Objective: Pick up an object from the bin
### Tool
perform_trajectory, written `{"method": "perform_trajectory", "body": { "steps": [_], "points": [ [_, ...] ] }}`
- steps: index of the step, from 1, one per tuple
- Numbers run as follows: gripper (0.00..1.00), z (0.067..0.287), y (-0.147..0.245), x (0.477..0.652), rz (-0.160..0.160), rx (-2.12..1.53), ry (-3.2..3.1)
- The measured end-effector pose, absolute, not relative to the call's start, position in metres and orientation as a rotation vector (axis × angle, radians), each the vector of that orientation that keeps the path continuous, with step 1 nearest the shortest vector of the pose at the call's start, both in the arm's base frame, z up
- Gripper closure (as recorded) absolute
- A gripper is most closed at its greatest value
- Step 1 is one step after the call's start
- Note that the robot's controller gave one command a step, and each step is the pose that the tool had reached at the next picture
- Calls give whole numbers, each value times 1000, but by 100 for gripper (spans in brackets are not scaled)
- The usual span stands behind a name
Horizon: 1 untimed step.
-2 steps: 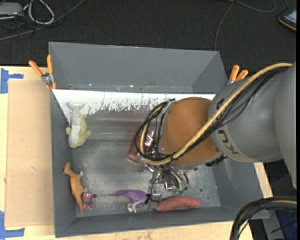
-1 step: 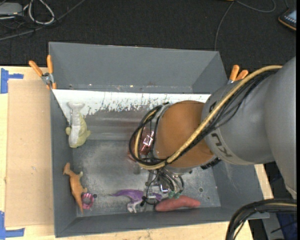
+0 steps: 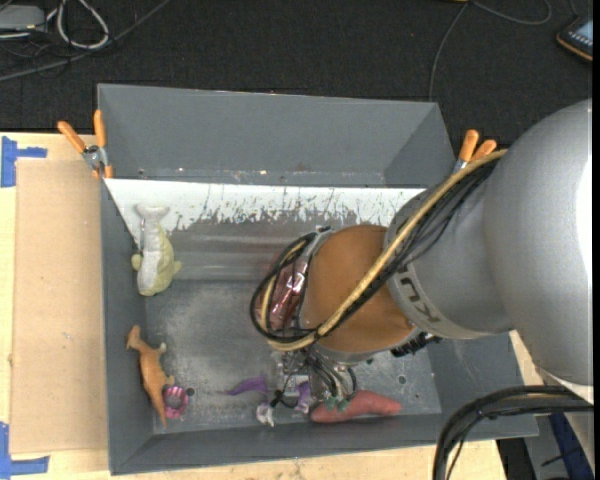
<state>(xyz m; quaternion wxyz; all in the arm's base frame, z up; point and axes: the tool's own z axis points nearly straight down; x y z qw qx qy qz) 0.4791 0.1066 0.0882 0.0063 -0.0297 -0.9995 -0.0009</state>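
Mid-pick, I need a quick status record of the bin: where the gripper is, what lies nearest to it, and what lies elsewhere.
gripper: gripper low over the floor, near the middle of the near wall of the bin
nearest, view's left: purple toy
nearest, view's right: red elongated thing, lying flat by the near wall
holding: cannot tell
far left corner: pale yellow-green toy
left wall, nearer: orange animal figure, with a small pink thing at its near end
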Motion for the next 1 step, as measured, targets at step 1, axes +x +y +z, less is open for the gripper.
{"method": "perform_trajectory", "body": {
  "steps": [1],
  "points": [
    [100, 88, 107, 479, -3, -95, -3128]
  ]
}}
